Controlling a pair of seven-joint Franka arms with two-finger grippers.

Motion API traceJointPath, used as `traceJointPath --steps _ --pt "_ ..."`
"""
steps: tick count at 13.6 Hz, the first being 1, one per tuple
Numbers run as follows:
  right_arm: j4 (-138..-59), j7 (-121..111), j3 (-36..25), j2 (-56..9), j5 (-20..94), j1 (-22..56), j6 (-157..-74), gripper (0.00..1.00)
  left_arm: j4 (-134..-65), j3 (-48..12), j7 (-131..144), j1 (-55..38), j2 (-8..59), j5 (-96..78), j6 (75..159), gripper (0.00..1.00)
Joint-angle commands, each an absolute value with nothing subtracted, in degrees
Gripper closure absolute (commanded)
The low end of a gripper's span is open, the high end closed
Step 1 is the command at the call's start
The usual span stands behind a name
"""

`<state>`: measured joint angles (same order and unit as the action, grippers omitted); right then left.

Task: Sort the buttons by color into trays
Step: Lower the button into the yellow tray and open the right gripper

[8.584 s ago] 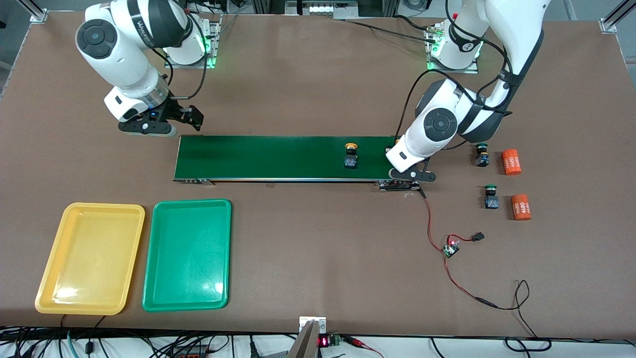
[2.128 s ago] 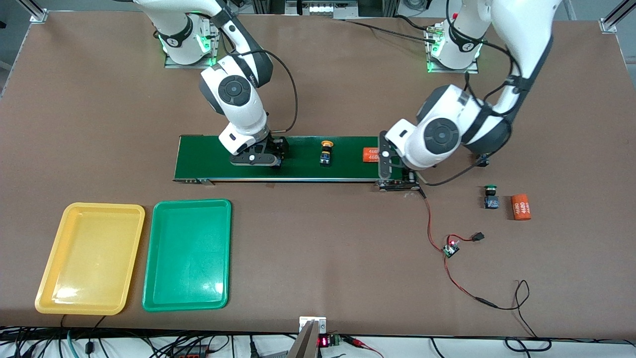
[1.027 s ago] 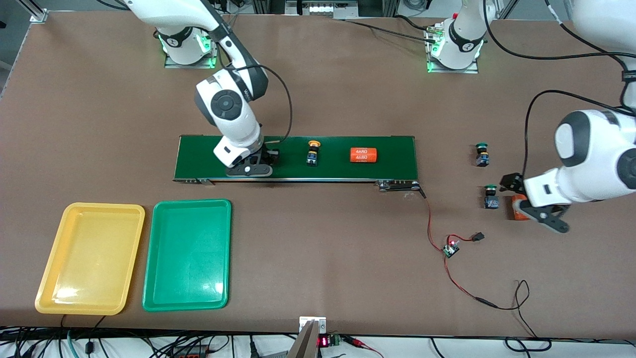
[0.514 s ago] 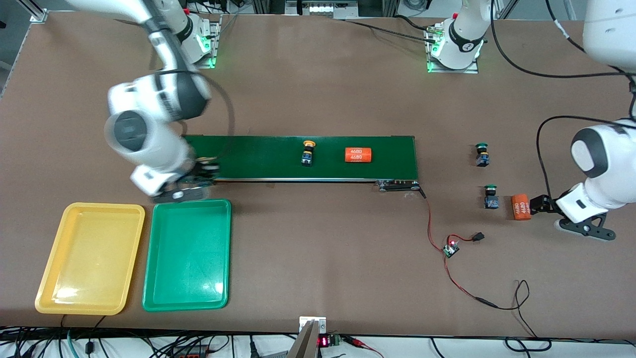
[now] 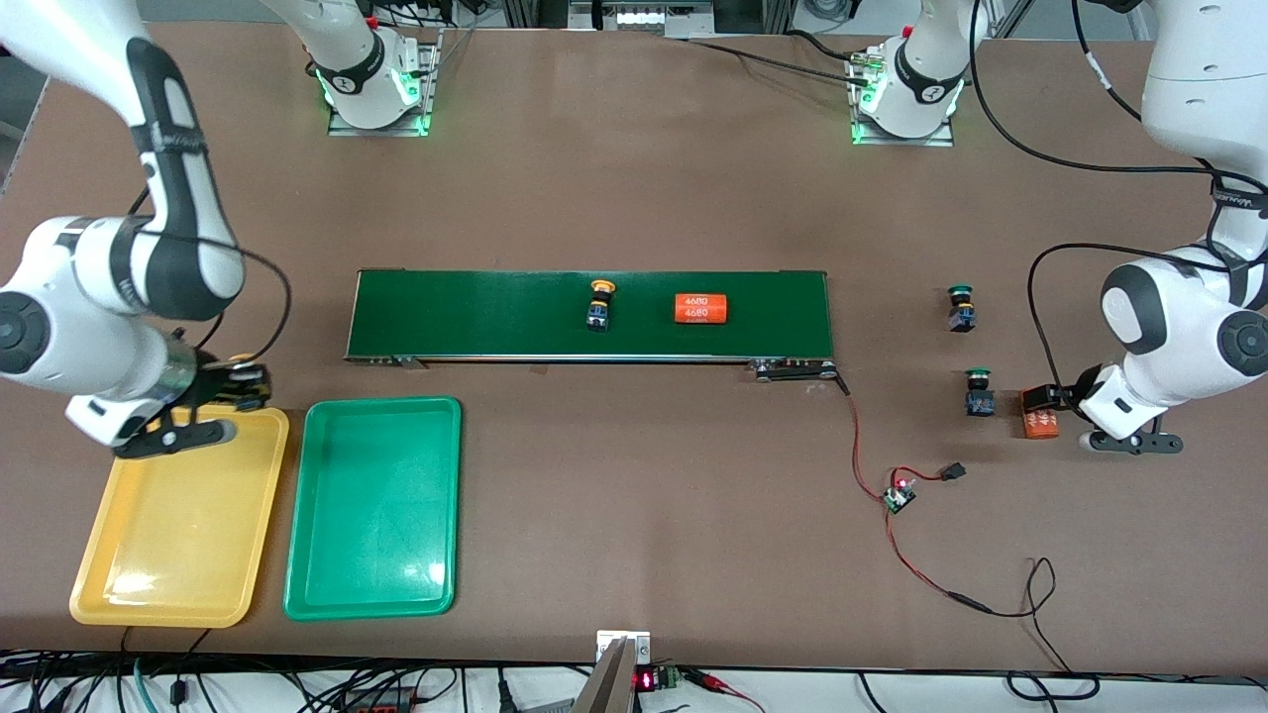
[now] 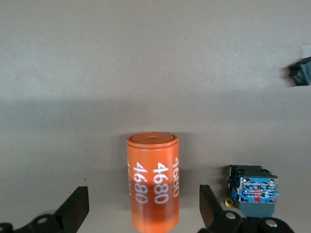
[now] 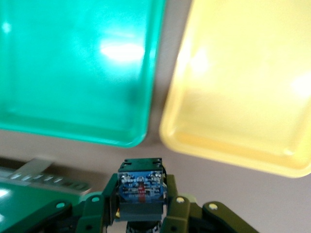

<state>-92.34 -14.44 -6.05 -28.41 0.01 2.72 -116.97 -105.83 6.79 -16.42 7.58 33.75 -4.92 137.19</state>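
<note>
My right gripper (image 5: 236, 384) hangs over the yellow tray's (image 5: 168, 535) edge nearest the belt, shut on a button (image 5: 238, 362) with a yellow cap. The right wrist view shows that button's blue-and-black body (image 7: 141, 187) clamped between the fingers, with the yellow tray (image 7: 243, 87) and green tray (image 7: 77, 68) below. Another yellow-capped button (image 5: 599, 305) rides the belt. Two green-capped buttons (image 5: 959, 309) (image 5: 979, 392) stand at the left arm's end. My left gripper (image 5: 1052, 406) is open, one finger on each side of an orange cylinder (image 6: 153, 184), beside one button (image 6: 252, 189).
The dark-green conveyor belt (image 5: 475, 312) also carries a second orange cylinder (image 5: 701, 308). The green tray (image 5: 376, 515) lies beside the yellow one. A small circuit board with red and black wires (image 5: 899, 495) lies nearer the front camera than the belt's end.
My right arm swung off the belt, past the green tray, to over the yellow tray with the button. My left gripper came down around the orange cylinder. The belt's items drifted toward the right arm's end.
</note>
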Motion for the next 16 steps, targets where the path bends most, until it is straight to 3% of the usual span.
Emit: traceJointPath --steps 1,2,3,6,7,9,10,11,12,13,14,16 --pt "-89.1 -20.0 -6.1 -33.8 0.4 -0.9 -122.5 0.96 -105.6 7.0 -12.8 7.4 35.2 -6.4 137.9 0.0" --pt "-89.1 -22.6 -6.1 -35.6 0.4 -2.4 -126.4 0.96 -105.3 7.0 -12.7 7.3 35.3 -6.4 138.0 0.14" --pt "-89.1 -25.5 -6.1 -37.3 0.4 -3.8 -130.4 0.96 -105.1 6.9 -13.1 7.3 35.3 -6.4 138.0 0.37" --pt "-89.1 -31.4 -6.1 -41.2 0.4 -7.1 -140.2 0.96 -104.9 6.9 -12.6 7.3 35.2 -7.9 137.9 0.68" --pt "-89.1 -32.8 -6.1 -42.1 0.4 -8.1 -142.0 0.95 -104.9 6.9 -12.7 7.3 35.1 -9.8 137.6 0.75" --pt "-89.1 -33.6 -6.1 -42.9 0.4 -9.4 -143.3 0.93 -104.9 6.9 -12.7 7.3 33.8 -10.2 137.0 0.74" --pt "-89.1 -33.5 -6.1 -43.0 0.4 -9.5 -143.3 0.85 -104.9 6.7 -12.9 7.3 32.7 -10.1 135.9 0.74" --pt "-89.1 -33.3 -6.1 -43.0 0.4 -9.6 -143.3 0.72 -104.4 6.5 -13.1 7.3 31.3 -9.7 132.4 0.73" --pt "-89.1 -33.4 -6.1 -43.2 0.4 -9.6 -143.3 0.48 -102.7 6.2 -13.4 7.3 30.1 -9.7 127.3 0.73" --pt "-89.2 -33.1 -6.1 -43.2 0.5 -9.6 -143.3 0.1 -100.7 5.5 -13.5 7.2 29.5 -9.7 122.3 0.73" --pt "-89.2 -33.2 -6.1 -43.3 0.7 -9.6 -143.3 0.0 -98.5 4.8 -13.4 7.2 29.2 -9.7 118.5 0.73" --pt "-89.2 -33.3 -6.1 -43.0 0.9 -9.3 -143.3 0.0 -96.1 2.8 -16.8 7.2 27.8 -9.5 111.0 0.74"
